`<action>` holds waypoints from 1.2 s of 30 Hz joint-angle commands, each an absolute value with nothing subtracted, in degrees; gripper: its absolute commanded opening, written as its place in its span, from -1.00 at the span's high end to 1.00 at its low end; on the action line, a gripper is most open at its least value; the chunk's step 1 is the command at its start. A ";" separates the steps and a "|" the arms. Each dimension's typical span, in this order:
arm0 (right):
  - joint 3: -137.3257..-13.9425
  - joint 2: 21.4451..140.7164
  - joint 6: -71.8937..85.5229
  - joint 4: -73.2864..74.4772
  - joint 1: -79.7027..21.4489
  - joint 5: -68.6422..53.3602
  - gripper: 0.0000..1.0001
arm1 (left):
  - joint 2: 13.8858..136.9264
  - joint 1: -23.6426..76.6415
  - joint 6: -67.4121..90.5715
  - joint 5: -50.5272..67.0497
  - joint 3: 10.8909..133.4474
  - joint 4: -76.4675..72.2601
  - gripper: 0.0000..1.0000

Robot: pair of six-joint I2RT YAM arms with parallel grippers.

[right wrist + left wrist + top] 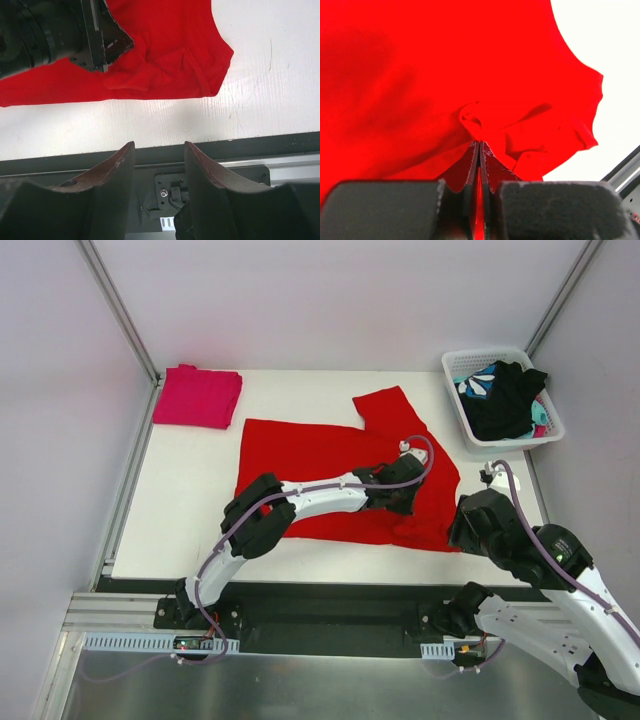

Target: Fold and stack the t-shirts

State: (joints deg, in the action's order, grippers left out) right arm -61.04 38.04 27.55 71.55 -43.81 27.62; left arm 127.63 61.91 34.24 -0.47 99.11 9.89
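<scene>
Pinching a small fold of the red t-shirt (320,455), the left gripper (480,147) has its fingers closed on the cloth, close to the shirt's near right corner. The shirt lies spread on the white table (190,520), its long axis from left to right, mostly to the left of the fingers. The right gripper (159,146) hangs open just beside that corner and holds nothing. The cloth is thin, soft and wrinkled at the pinch.
</scene>
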 commanded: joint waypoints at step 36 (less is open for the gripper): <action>-59.06 37.44 26.28 69.52 -44.03 25.31 0.07 | 127.62 55.90 37.36 -10.46 111.09 18.72 1.00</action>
